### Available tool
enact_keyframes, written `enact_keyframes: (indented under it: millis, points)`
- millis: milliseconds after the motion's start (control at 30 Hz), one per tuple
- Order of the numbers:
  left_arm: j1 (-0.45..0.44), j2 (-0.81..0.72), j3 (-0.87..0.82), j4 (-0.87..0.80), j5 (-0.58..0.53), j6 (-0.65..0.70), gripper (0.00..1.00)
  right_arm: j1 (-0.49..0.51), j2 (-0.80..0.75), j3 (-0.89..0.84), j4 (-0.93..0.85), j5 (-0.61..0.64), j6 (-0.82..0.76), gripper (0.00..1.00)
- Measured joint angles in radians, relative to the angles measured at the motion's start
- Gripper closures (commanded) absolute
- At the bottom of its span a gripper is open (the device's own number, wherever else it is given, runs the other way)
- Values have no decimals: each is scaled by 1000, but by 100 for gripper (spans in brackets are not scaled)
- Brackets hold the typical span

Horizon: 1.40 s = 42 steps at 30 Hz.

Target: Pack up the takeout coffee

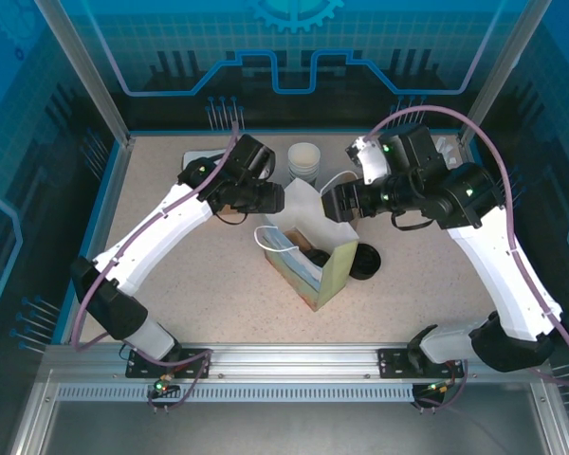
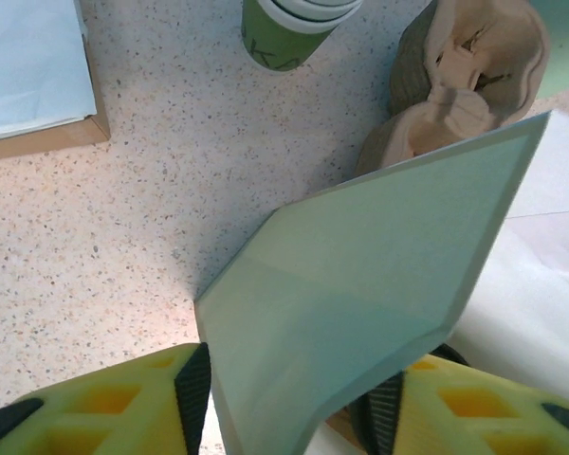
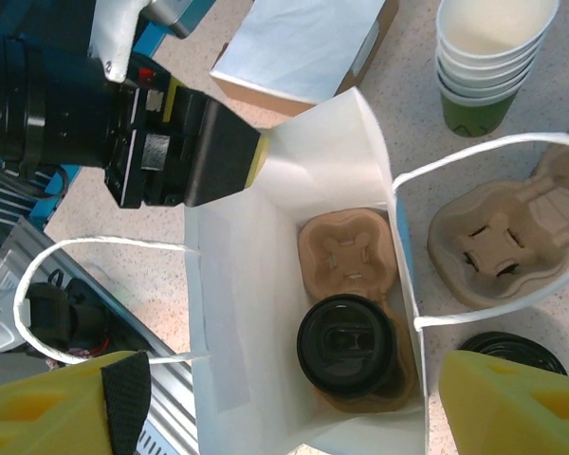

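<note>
The takeout coffee (image 3: 346, 345) stands in a brown pulp tray (image 3: 351, 256) at the bottom of the white paper bag (image 3: 237, 313); only its round black lid shows. My right gripper (image 3: 313, 417) hangs open above the bag's mouth, one yellow finger on each side, holding nothing. My left gripper (image 2: 289, 403) is at the bag's far rim, jaws apart. A pale green fold of the bag wall (image 2: 360, 284) lies loosely between its black pads (image 2: 193, 389). In the top view the bag (image 1: 327, 275) stands mid-table with the left gripper (image 1: 273, 199) and right gripper (image 1: 334, 204) behind it.
A stack of green paper cups (image 3: 488, 71) stands behind the bag. A second pulp tray (image 3: 503, 246) and a loose black lid (image 3: 512, 353) lie to the bag's right. A flat box with pale blue contents (image 3: 303, 47) sits at the back left. The bag's string handles (image 3: 66, 248) stick out.
</note>
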Motion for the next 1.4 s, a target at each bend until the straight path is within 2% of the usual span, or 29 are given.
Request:
enact_keyframes:
  millis: [300, 533, 767, 1000, 1200, 1400]
  points:
    - [20, -23, 37, 0, 11, 17, 22, -166, -47, 1, -2, 16, -29, 19]
    - [58, -182, -31, 52, 10, 24, 17, -328, -50, -19, -8, 134, -91, 21]
    - [68, -389, -215, 136, -22, 24, 15, -380, 41, -93, 48, 294, -162, 35]
    - [70, -478, -317, 150, -64, 22, 14, -389, 208, -159, 202, 425, -231, 52]
    - [73, -508, -344, 150, -94, 22, 13, -440, 339, -157, 288, 465, -271, 62]
    - [74, -510, -347, 148, -111, 22, 13, -482, 417, -157, 321, 472, -294, 65]
